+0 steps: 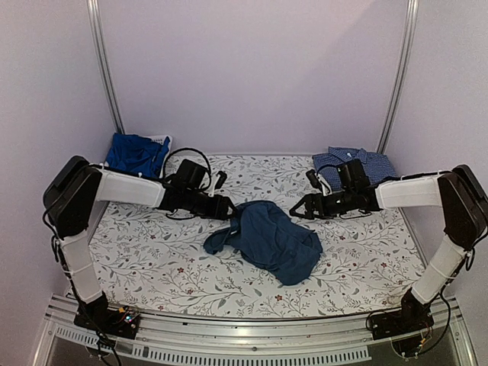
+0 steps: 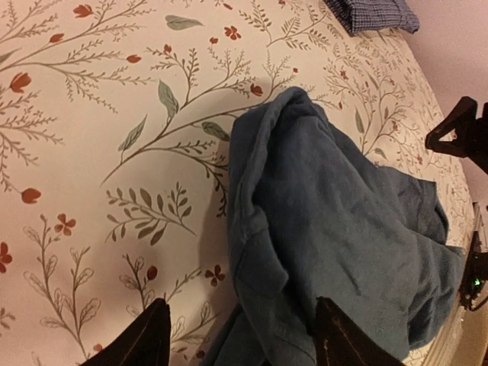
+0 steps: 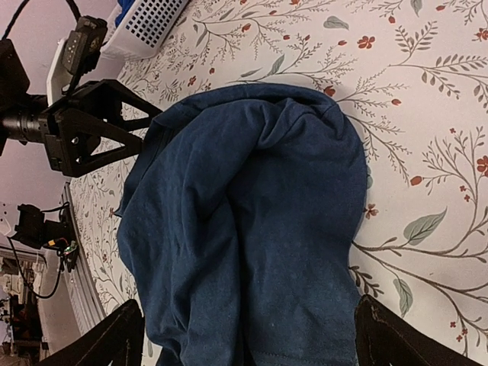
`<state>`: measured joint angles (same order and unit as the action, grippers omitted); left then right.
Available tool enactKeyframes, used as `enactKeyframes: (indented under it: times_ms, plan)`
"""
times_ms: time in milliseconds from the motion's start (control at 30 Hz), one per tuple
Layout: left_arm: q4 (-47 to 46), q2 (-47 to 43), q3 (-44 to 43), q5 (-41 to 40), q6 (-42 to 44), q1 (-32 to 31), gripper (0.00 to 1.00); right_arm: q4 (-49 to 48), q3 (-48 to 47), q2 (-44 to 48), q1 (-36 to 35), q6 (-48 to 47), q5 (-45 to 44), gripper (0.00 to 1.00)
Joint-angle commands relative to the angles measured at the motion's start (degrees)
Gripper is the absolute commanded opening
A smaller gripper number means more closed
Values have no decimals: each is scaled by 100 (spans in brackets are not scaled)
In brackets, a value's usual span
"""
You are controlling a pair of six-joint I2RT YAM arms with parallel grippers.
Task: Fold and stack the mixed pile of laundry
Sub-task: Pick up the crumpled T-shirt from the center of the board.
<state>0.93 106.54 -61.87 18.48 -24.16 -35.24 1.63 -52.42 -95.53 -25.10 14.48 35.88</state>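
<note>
- Your left gripper is at the far left edge of the dark navy T-shirt. Its two fingers are spread apart, and nothing is pinched between them.
- Your right gripper is at the far right edge of the same shirt. Its fingers are spread wide too, and they hold nothing.
- The T-shirt lies in a crumpled heap in the middle of the flowery table cover, between the two grippers. One loose end sticks out to the left.
- You cannot tell if either gripper touches the cloth.
- The bright royal-blue garment is in the white mesh basket at the far left corner.
- The blue checked shirt lies at the far right corner, just behind your right arm.
</note>
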Motion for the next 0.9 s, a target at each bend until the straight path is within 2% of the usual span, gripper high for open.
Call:
enactKeyframes:
  times_ms: [0,100,200,233,267,500,633,733,867]
  plan:
    - [-184,716,-822,131,22,-12,61,-99,-183,-314,-48,78,-80,95]
    - [-10,1163,-1296,140,85,-9,50,-63,-185,-394,-47,53,-212,95]
    - [285,1393,-1661,250,178,-9,21,21,-225,-439,-47,-13,-284,95]
    - [365,1392,-1764,280,226,-15,7,63,-251,-440,-48,-56,-310,95]
    - [428,1330,-1829,330,296,-22,0,103,-294,-434,-47,-91,-331,95]
    - [192,-61,-1602,1277,1064,-378,0,-60,-513,11,-109,-687,-6,94]
    - [184,-615,-1665,1969,1179,-503,0,-83,-580,490,-263,-1255,-20,95]
    - [451,-829,-1831,2315,1480,-610,0,-119,-479,846,-293,-1381,-11,98]
    - [918,-1154,-1937,2338,1965,-701,0,-297,-308,1359,-301,-1914,-37,99]
